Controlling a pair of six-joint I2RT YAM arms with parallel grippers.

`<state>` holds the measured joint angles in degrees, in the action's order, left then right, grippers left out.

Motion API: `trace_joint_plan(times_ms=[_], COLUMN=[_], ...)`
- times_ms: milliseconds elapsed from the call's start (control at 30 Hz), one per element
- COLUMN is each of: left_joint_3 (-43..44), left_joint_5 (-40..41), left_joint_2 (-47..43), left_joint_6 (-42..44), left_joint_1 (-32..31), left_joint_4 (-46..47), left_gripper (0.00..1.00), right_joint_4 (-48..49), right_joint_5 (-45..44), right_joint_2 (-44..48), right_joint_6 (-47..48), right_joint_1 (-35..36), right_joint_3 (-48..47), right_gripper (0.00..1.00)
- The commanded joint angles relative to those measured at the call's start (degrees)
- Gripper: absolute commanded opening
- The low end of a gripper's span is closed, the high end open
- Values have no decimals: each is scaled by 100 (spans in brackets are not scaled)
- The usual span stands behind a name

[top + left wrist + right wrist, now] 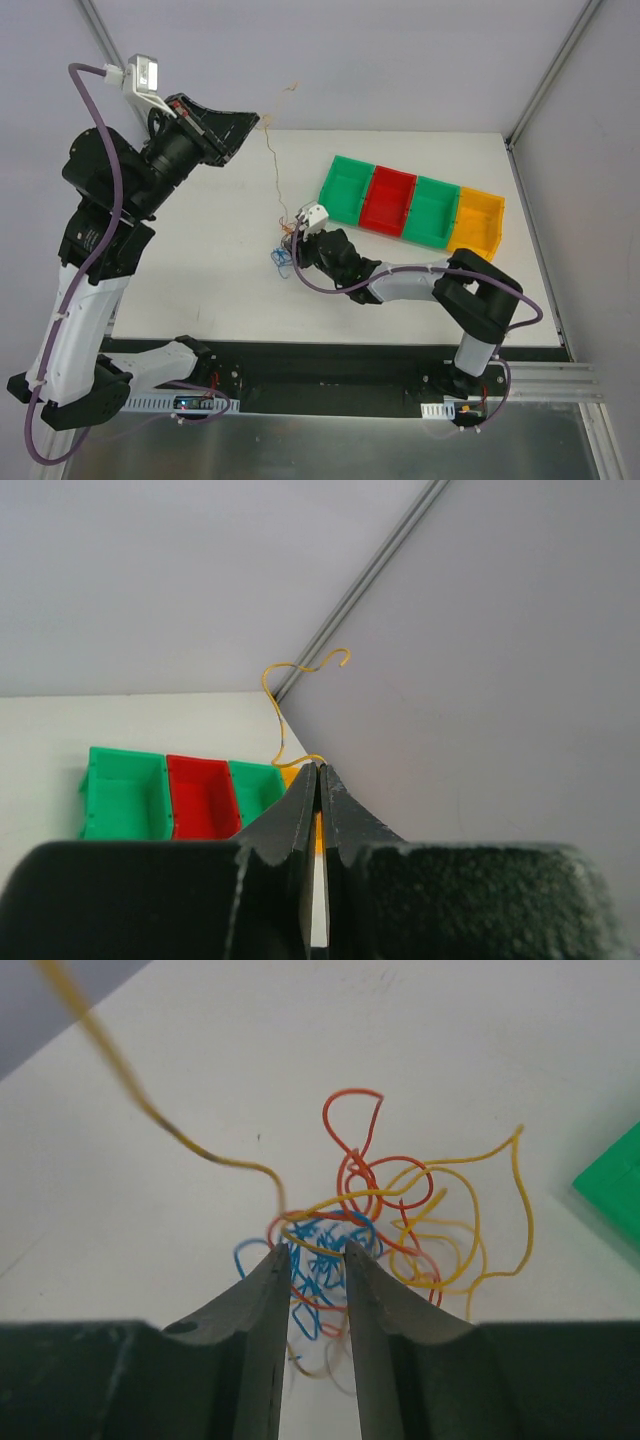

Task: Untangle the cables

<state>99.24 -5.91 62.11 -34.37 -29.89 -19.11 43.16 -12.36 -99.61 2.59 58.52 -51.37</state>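
**Mia:** What was nearest to the arms' bases?

**Tom:** The right fingers [297, 247]. They were down low above the white surface [200, 260], right at the cables [322, 1240].

**Mia:** What did the cables look like?

**Tom:** A small messy knot of blue, red and yellow threads lying on the surface. The blue ones sat in the middle. Red loops stuck out at 12 o'clock, and yellow loops spread to 3 o'clock in the right wrist view.

**Mia:** Were the right fingers squeezing them?

**Tom:** There was a thin gap between those fingers, and some blue and red threads lay in it. I could not tell if they were pinched.

**Mia:** What was farther back?

**Tom:** A row of bins [432, 208] at 2 o'clock from the knot: green, red, green, yellow, all touching side by side.

**Mia:** And farthest away?

**Tom:** The left fingers [318, 772], high up at 11 o'clock from the knot. They were clenched tight on a yellow cable [281, 730]. That cable ran from the knot up to them, and its curly end poked out past the tips.
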Motion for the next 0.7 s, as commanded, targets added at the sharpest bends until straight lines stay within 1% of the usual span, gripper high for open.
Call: trace_joint_plan(times_ms=[0, 67, 200, 267, 400, 500, 667], left_joint_3=[543, 745, 1202, 1386, 1738, 2089, 2371], left_joint_5=[20, 20, 125, 187, 161, 12, -130], left_joint_2=[91, 187, 425, 504, 627, 767, 908], left_joint_6=[-44, 44, 395, 405, 317, 255, 281], left_joint_1=[45, 45, 45, 45, 45, 45, 45], left_joint_4=[470, 487, 426, 382, 382, 382, 382], left_gripper=[0, 0, 0, 0, 0, 0, 0], right_joint_4=[606, 545, 457, 457, 448, 326, 1], right_joint_5=[-301, -363, -390, -442, -556, -864, -909], right_joint_2=[-137, -286, -296, -226, -41, -41, -181], right_joint_6=[-48, -13, -389, -452, -294, -294, -742], right_joint_1=[10, 19, 19, 10, 19, -25, -279], right_joint_3=[-13, -22, 188, 329, 435, 427, 383], right_gripper=[32, 33, 35, 36, 42, 46, 50])
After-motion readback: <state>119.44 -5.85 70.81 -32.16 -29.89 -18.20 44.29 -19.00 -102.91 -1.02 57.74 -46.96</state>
